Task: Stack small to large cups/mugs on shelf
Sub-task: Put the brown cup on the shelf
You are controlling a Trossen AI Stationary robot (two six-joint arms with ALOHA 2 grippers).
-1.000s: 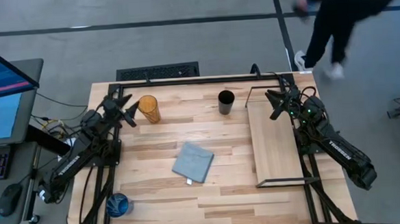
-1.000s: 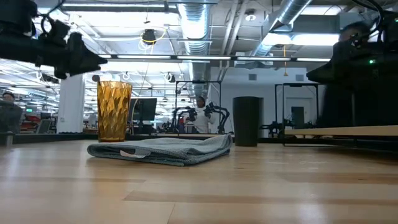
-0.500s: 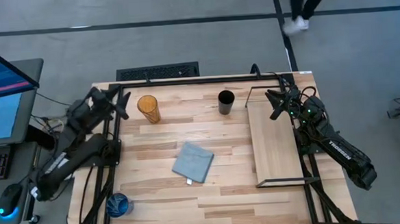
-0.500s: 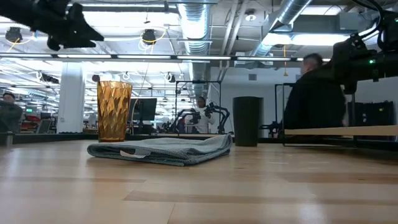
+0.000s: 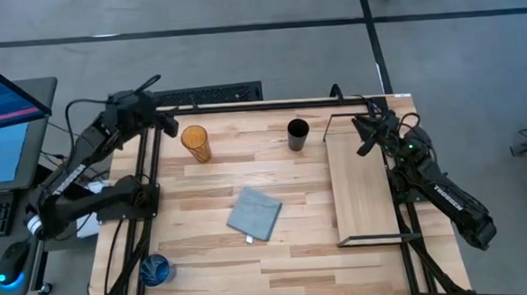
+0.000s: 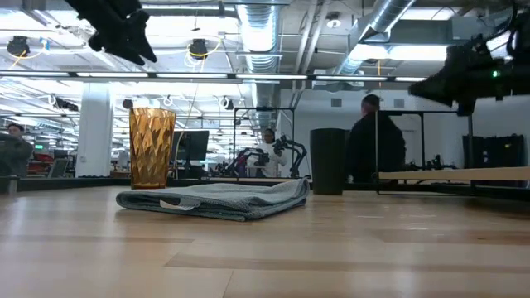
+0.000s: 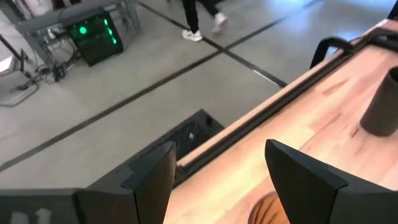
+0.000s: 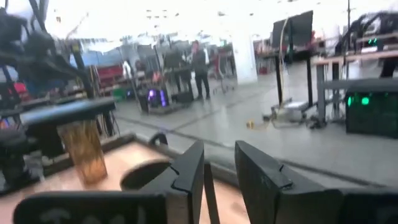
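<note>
The amber tumbler [image 5: 195, 143] [image 6: 151, 147] stands upright at the table's far left. The black cup [image 5: 298, 134] [image 6: 329, 161] stands at the far middle. The short blue cup [image 5: 155, 270] sits at the near left corner. The shelf [image 5: 363, 187] [image 6: 455, 175] lies along the table's right side. My left gripper [image 5: 167, 125] [image 6: 126, 37] [image 7: 217, 186] hangs high over the far left corner, left of the tumbler, open and with nothing between its fingers. My right gripper [image 5: 362, 131] [image 8: 217, 177] hovers over the shelf's far end, its fingers a narrow gap apart with nothing between them.
A grey-blue folded cloth [image 5: 254, 213] [image 6: 215, 199] lies in the table's middle. A black rail [image 5: 243, 105] runs along the far edge. A person [image 6: 373, 141] stands in the room beyond the table. A monitor [image 5: 5, 125] stands left of the table.
My left gripper has risen high from beside the amber tumbler and drawn back toward the far left corner, staying open. The tumbler has not moved. A person has walked across the room behind the table.
</note>
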